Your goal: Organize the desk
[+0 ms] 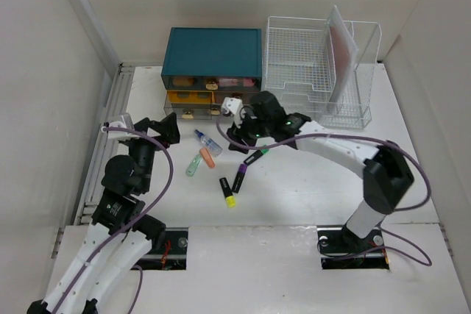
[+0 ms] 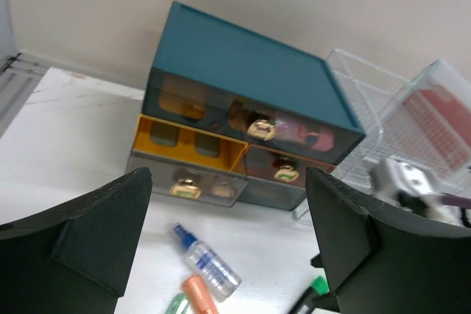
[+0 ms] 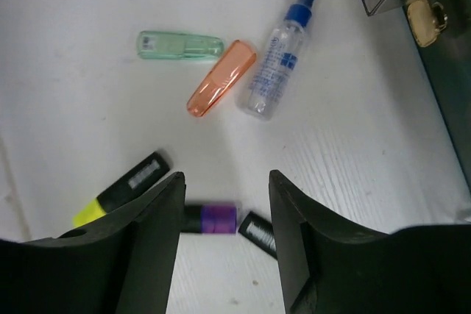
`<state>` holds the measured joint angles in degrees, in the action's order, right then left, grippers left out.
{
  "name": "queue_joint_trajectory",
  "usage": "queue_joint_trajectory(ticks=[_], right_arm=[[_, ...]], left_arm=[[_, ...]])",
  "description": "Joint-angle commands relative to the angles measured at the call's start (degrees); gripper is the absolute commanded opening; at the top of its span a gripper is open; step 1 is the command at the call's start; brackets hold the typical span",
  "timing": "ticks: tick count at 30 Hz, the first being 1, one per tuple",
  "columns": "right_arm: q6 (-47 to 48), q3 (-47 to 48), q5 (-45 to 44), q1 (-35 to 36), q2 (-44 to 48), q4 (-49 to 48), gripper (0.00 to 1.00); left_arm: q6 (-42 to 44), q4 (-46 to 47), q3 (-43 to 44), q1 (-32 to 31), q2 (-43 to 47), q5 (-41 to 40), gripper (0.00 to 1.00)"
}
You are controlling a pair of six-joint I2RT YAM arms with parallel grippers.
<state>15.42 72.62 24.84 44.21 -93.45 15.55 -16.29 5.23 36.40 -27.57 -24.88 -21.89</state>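
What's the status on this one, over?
Left gripper open, empty, facing teal drawer box. Right gripper open, over desk between spray bottle and green highlighter. Desk cluttered: yellow highlighter, spray bottle loose. Nothing in the way.

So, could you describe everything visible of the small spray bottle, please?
The spray bottle is small, clear plastic, with a blue spray head and a blue-printed label. It lies on its side on the desk, before the teal drawer box, head toward it. An orange highlighter lies against or just beside it.
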Motion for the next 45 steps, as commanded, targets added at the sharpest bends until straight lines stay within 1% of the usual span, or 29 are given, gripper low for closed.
queue_joint_trajectory(ticks=[1, 3, 7, 9, 12, 16, 20, 25, 31, 44, 45], right_arm=[[-4.2, 6.5, -10.1, 2.9, -5.9, -3.9, 0.54], [-6.6, 9.5, -11.4, 3.8, -10.8, -3.9, 0.54], [-11.5, 13.0, -12.1, 5.0, -16.0, -4.4, 0.54], [-13.2, 13.5, -14.6, 5.8, -16.6, -5.8, 0.54], [-16.6, 13.5, -18.6, 7.2, -18.1, -6.4, 0.54], [-19.7, 14.8, -21.4, 7.7, -20.9, -6.9, 0.54], [-20.8, 16.3, -21.4, 8.3, -24.2, -7.5, 0.54], [-21.3, 16.9, -25.3, 8.3, -26.5, -8.0, 0.54], [-21.8, 16.9, -28.0, 8.3, -27.0, -8.6, 0.54], [-22.4, 16.9, -28.0, 8.8, -29.7, -8.6, 0.54], [-22.4, 16.9, -28.0, 8.8, -29.7, -8.6, 0.53]], left_arm=[[2.5, -0.7, 0.0, 0.8, 0.6, -1.4, 0.82], [2.0, -1.3, 0.0, 0.8, 1.3, -0.7, 0.82], [2.0, -1.3, 0.0, 0.8, 3.4, -0.7, 0.82], [2.0, -1.3, 0.0, 0.8, 5.0, -0.7, 0.82], [2.0, -1.3, 0.0, 0.8, 5.0, -0.1, 0.82], [2.0, -1.3, 0.0, 0.8, 5.5, -0.1, 0.82], [2.0, -1.3, 0.0, 0.8, 6.1, 0.4, 0.82], [2.0, -1.3, 0.0, 0.8, 6.6, 0.4, 0.82], [2.0, -1.3, 0.0, 0.8, 6.6, 0.4, 0.82], [2.0, -1.3, 0.0, 0.8, 7.1, 0.4, 0.82], [2.0, -1.3, 0.0, 0.8, 7.1, 0.4, 0.82]])
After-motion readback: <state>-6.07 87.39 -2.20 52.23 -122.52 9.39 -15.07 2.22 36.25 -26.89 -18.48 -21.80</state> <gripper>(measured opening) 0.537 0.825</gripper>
